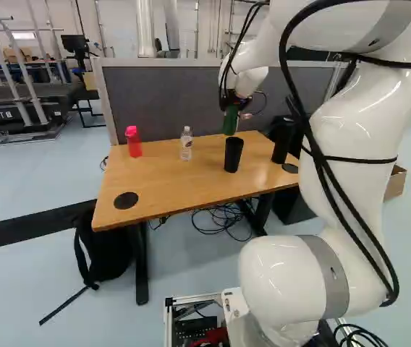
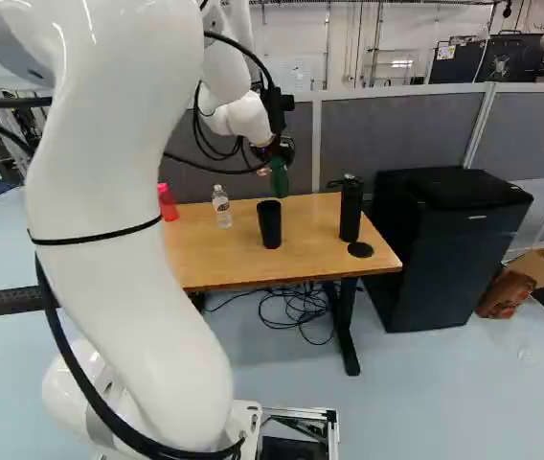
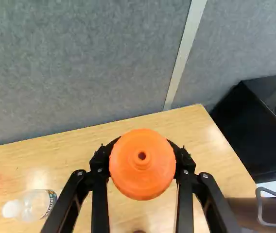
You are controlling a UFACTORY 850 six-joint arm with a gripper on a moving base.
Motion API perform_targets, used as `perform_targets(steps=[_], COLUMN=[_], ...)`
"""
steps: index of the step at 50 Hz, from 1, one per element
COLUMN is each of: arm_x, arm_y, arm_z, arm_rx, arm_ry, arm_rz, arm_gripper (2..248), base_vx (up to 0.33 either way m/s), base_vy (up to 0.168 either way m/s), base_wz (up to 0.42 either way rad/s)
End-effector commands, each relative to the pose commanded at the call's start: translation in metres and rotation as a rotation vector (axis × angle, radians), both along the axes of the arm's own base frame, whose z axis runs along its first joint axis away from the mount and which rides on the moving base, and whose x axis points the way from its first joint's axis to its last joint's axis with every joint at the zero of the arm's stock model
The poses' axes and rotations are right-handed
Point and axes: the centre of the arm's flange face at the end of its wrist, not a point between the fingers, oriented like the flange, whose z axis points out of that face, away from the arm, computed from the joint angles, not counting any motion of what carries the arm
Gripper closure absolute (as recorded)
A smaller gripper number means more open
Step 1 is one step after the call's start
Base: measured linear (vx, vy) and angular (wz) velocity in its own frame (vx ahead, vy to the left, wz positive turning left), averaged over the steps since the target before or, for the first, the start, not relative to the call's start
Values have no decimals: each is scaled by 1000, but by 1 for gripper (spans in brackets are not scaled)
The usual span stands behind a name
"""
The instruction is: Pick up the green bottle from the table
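Gripper (image 2: 278,150) hangs over the bench (image 1: 166,184), its jaws clamped from two sides on the green bottle (image 1: 231,121), orange top (image 3: 142,167) between them. That bottle is raised clear of the wood. On the bench stand a black cup (image 1: 234,155), a clear bottle (image 1: 186,147), a red bottle (image 1: 134,142) and a black flask (image 2: 351,211). A dark cabinet (image 2: 444,254) sits just beside the bench, a grey partition (image 1: 162,101) behind it.

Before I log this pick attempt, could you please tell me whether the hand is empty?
No, the hand holds the green bottle, its orange cap showing between the two fingers.
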Motion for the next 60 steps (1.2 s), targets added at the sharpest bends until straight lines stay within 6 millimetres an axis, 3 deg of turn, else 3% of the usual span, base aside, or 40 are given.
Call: perform_targets(steps=[34, 60], arm_x=[-51, -90], arm_y=[13, 26], arm_z=[41, 43], arm_rx=[-5, -5], arm_ry=[-61, -65], arm_rz=[15, 35], arm_gripper=[127, 127], base_vx=[0, 0], base_vy=[0, 0], base_wz=[0, 0])
